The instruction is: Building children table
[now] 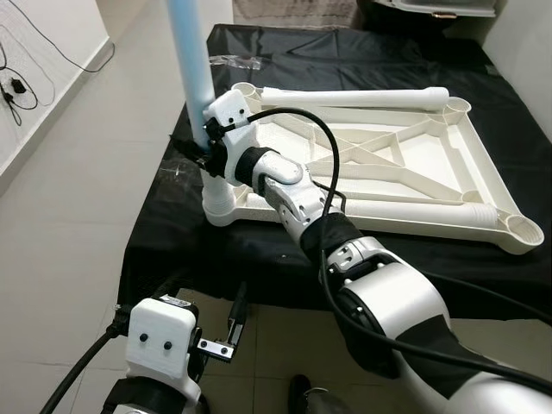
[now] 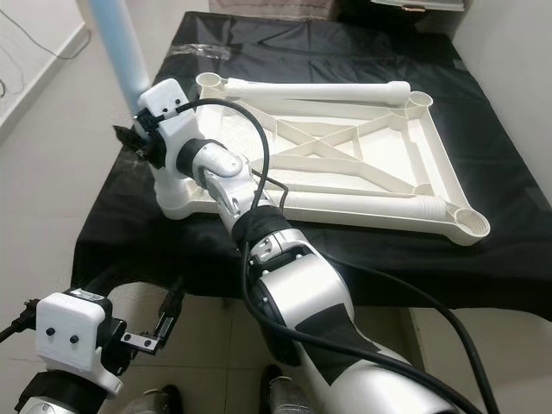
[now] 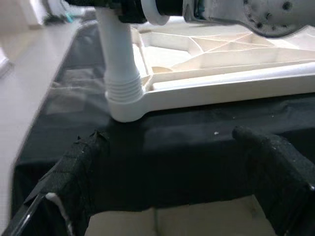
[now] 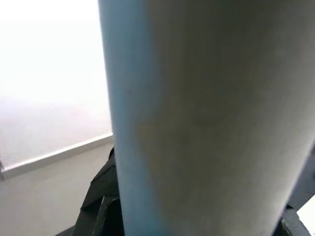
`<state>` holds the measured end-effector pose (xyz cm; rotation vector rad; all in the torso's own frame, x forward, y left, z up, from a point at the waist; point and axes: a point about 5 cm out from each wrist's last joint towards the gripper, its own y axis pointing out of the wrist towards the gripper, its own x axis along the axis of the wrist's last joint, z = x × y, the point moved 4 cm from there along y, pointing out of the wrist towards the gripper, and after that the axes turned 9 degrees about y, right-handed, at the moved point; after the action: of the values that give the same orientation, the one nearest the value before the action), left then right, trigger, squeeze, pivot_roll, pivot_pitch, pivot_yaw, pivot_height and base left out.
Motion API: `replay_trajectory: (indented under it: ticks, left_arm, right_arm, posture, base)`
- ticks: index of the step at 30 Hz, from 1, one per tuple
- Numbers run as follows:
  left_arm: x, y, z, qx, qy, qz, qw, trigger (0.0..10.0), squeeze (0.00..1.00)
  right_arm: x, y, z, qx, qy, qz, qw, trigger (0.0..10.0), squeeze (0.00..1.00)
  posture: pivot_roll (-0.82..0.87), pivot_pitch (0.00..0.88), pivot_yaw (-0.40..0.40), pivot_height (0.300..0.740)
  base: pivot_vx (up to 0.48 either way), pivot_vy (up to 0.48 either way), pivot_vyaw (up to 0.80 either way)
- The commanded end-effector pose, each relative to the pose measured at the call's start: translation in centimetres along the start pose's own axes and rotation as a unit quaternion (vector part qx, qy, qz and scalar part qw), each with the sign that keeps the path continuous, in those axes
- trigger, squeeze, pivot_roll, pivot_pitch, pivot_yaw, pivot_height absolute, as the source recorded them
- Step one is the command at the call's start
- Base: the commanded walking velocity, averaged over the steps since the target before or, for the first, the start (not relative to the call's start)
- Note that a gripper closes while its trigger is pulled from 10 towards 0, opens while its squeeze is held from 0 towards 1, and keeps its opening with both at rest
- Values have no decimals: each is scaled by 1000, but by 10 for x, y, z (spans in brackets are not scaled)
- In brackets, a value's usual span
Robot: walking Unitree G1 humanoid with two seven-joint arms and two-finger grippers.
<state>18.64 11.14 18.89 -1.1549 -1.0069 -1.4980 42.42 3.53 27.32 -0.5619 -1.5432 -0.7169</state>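
Note:
A white children's table top [image 1: 388, 164] lies upside down on a black-covered table [image 1: 172, 250]. A pale blue-white leg [image 1: 188, 52] stands upright in its near-left corner socket [image 1: 222, 207]. My right gripper [image 1: 200, 142] is shut on this leg just above the socket, and the leg [image 4: 206, 118] looms close in the right wrist view. A second leg [image 1: 354, 97] lies along the frame's far edge, and a third [image 1: 405, 211] along its near edge. My left gripper [image 1: 226, 332] hangs open just off the table's front edge, its fingers [image 3: 83, 152] spread and facing the socket [image 3: 125, 98].
Cables [image 1: 17, 86] hang on the left wall. Open tiled floor runs along the table's left side. A white object [image 1: 440, 7] stands beyond the table's far end. A wall rises close on the right.

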Motion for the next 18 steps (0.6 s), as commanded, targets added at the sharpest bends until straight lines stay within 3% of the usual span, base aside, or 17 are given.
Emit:
replay_trajectory:
  ticks: [1, 2, 8, 11, 13, 14, 15, 17, 18]
  left_arm:
    - [-5, -2, -2, -3, -5, 12, 1000, 10000, 0]
    - [-5, -2, -2, -3, -5, 12, 1000, 10000, 0]
    - [-5, -1, -2, -5, -4, 12, 1000, 10000, 0]
    - [-6, -1, -2, -5, -4, 12, 1000, 10000, 0]
    - [-6, -1, -2, -5, -4, 12, 1000, 10000, 0]
    - [-6, -1, -2, -4, -4, 12, 1000, 10000, 0]
    - [-6, -1, -2, -4, -4, 12, 1000, 10000, 0]
    - [-6, -1, -2, -5, -4, 12, 1000, 10000, 0]
    - [-6, -1, -2, -5, -4, 12, 1000, 10000, 0]
  right_arm:
    - [-56, -14, -19, -92, 39, 92, 991, 10000, 0]
    - [-53, -14, -26, -133, 42, 83, 987, 10000, 0]
    - [-50, -17, -37, -199, 61, 68, 976, 10000, 0]
    - [-47, -23, -49, -278, 77, 51, 956, 10000, 0]
    - [-47, -23, -49, -278, 77, 51, 956, 10000, 0]
    - [-45, -25, -54, -307, 82, 43, 947, 10000, 0]
    - [-45, -25, -54, -307, 82, 43, 947, 10000, 0]
    - [-44, -31, -60, -362, 90, 33, 927, 10000, 0]
    - [-44, -31, -60, -362, 90, 33, 927, 10000, 0]
  posture:
    - [114, 266, -86, 740]
    - [114, 266, -86, 740]
    - [113, 268, -86, 740]
    - [115, 270, -88, 740]
    - [115, 270, -88, 740]
    - [115, 270, -88, 740]
    - [115, 270, -88, 740]
    - [115, 270, -88, 740]
    - [115, 270, -88, 740]
  base:
    - [0, 0, 0]
    - [0, 0, 0]
    - [0, 0, 0]
    - [0, 0, 0]
    - [0, 0, 0]
    - [0, 0, 0]
    - [0, 0, 0]
    - [0, 0, 0]
    - [0, 0, 0]
